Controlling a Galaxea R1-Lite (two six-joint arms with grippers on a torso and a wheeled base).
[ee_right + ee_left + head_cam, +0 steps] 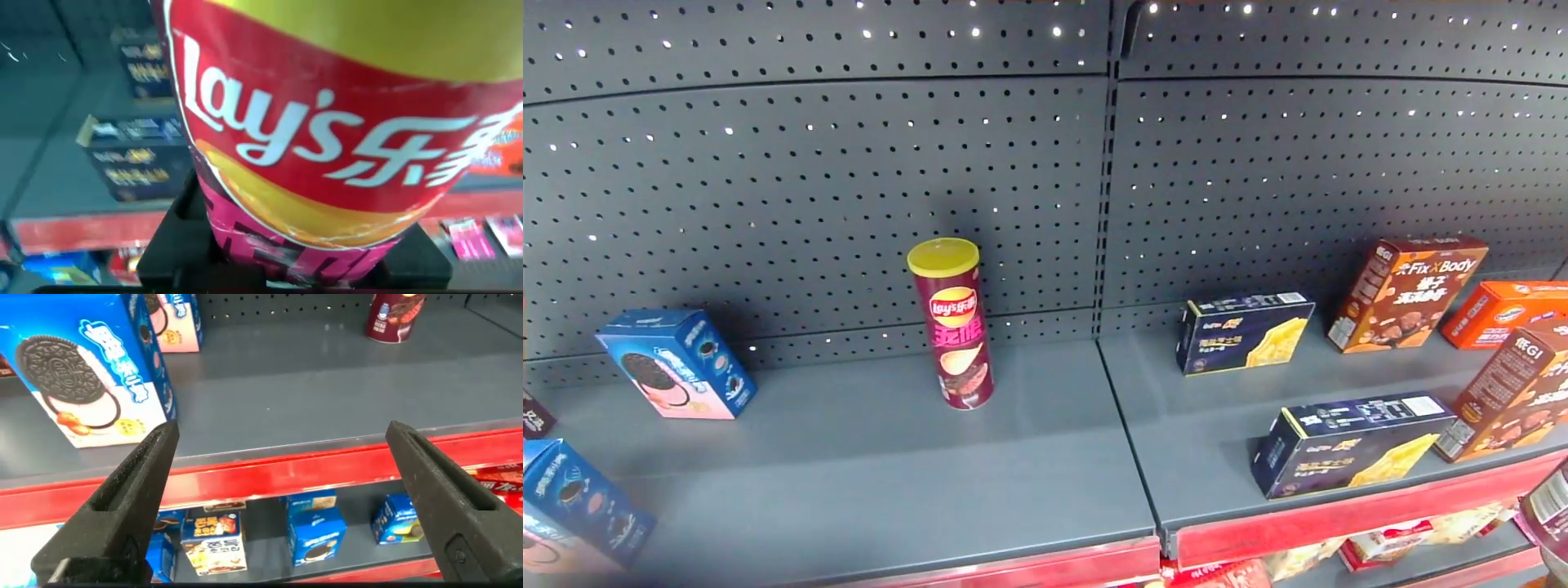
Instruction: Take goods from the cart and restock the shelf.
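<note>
One can [327, 122] clamped in right gripper [294, 261], before the shelf [890, 474].
Left gripper [282, 433] wide open, empty, near the red lip [327, 461]. Lift over that lip, keep upright, set down on bare board beside second can [953, 327]; ample room between cookie box [678, 363] and dark box [1241, 331], pegboard [809, 188] behind.

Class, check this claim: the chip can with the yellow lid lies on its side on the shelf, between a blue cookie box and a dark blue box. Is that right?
Not quite. The head view shows the chip can standing upright, yellow lid on top. The rest holds: it is on the shelf between the blue cookie box and the dark blue box.
</note>
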